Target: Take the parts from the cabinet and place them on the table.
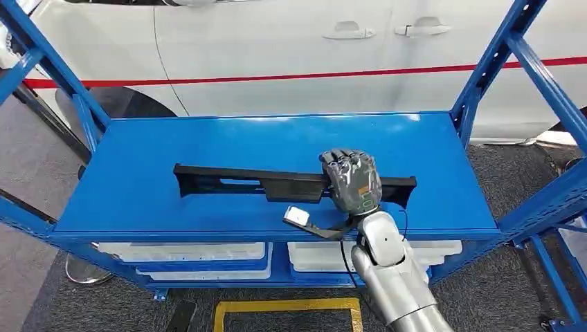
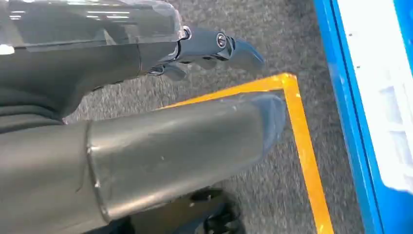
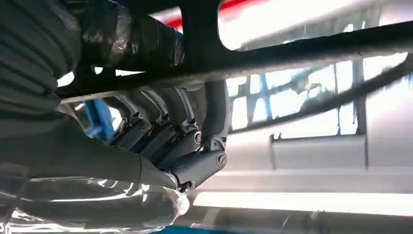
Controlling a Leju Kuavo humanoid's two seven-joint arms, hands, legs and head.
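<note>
The long black part is held in the air above the blue shelf of the cabinet. The right hand sits on top of the part near its right end, and its fingers are curled around the part, holding it. The left hand hangs low over the grey floor by a yellow line. Its fingers are loosely apart and hold nothing. A white car stands behind the cabinet.

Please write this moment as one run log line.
right hand: grips long black part near one end | part: above blue shelf | left hand: holds nothing, above floor | step: part not yet on table
</note>
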